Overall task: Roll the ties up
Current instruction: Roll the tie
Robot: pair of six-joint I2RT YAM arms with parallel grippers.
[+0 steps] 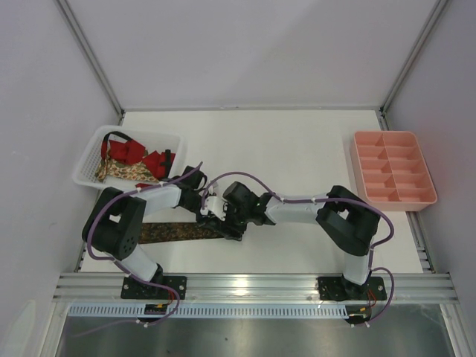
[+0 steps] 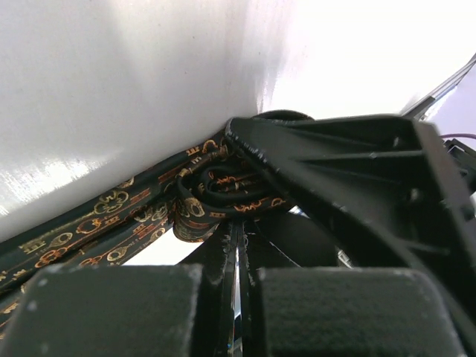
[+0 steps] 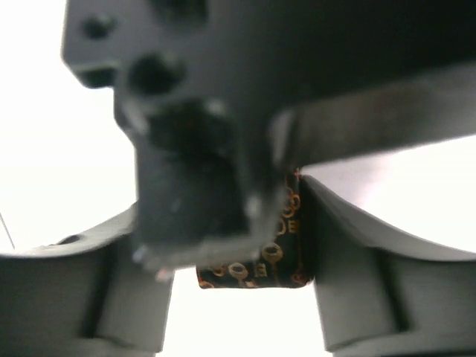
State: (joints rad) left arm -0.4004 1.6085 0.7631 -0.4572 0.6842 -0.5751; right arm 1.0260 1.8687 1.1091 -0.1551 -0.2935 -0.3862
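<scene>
The rolled end of the tie is pinched on the table by the fully closed left gripper. The right gripper is set astride it, jaws partly apart, grip unclear. The coil could be sprung loose if squeezed unevenly.

dark gold-patterned tie, pink tray, white basket
</scene>
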